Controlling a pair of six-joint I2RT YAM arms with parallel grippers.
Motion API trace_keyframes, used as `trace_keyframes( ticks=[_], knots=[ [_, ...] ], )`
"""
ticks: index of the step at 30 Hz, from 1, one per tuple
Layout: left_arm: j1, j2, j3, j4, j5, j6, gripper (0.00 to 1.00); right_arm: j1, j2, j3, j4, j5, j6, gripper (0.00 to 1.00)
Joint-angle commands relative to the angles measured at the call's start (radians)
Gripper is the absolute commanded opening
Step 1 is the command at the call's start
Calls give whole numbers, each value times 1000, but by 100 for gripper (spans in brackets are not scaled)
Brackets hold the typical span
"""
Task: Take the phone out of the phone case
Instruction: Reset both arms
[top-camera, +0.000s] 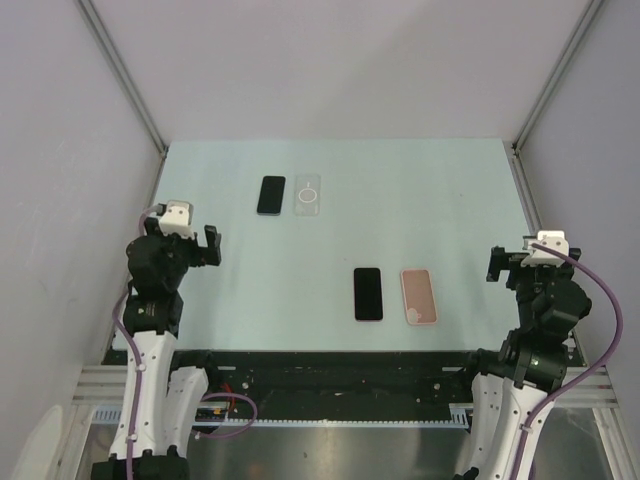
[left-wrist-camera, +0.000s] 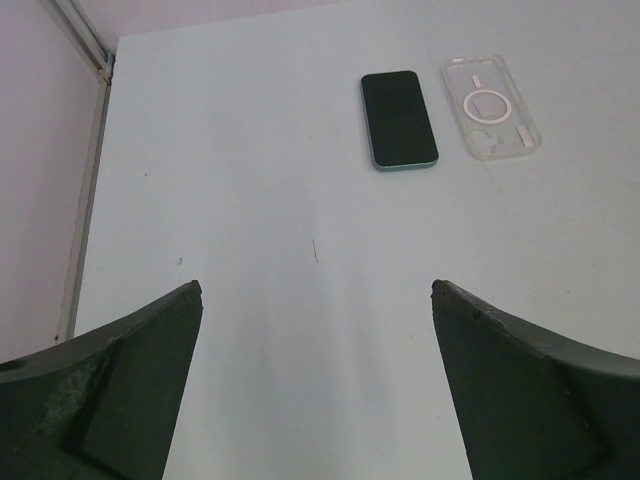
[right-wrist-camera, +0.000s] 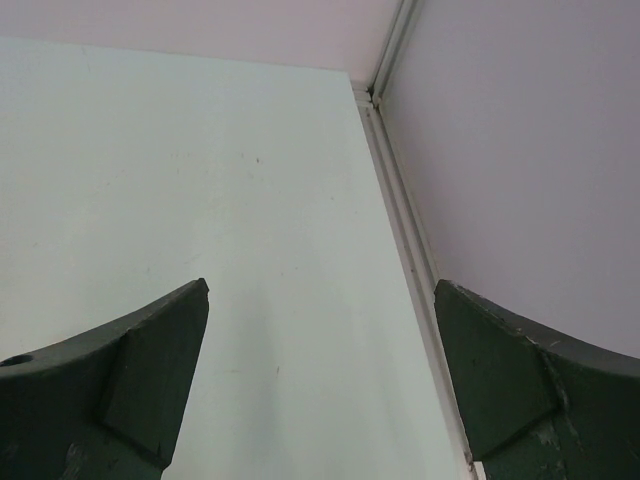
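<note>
A black phone (top-camera: 271, 195) lies screen up at the back of the table beside an empty clear case (top-camera: 308, 194). Both show in the left wrist view: the phone (left-wrist-camera: 398, 119) with a teal edge, the clear case (left-wrist-camera: 491, 107) to its right. A second black phone (top-camera: 368, 293) lies nearer the front beside a pink case (top-camera: 420, 296). My left gripper (top-camera: 209, 247) is open and empty at the table's left edge, well short of the far phone. My right gripper (top-camera: 497, 262) is open and empty at the right edge, in the right wrist view (right-wrist-camera: 322, 290) over bare table.
The light green table top (top-camera: 400, 200) is bounded by grey walls with metal rails at the left edge (left-wrist-camera: 88, 190) and the right edge (right-wrist-camera: 405, 230). A black rail (top-camera: 330, 375) runs along the near edge between the arm bases.
</note>
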Motion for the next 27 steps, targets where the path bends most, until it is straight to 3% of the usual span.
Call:
trace_keyframes(
  ticks=[1, 27],
  knots=[
    [8, -11, -11, 52, 37, 61, 100, -2, -27, -29, -16, 43, 29, 100],
    [10, -21, -45, 86, 25, 50, 100, 15, -22, -47, -6, 73, 43, 100]
  ],
)
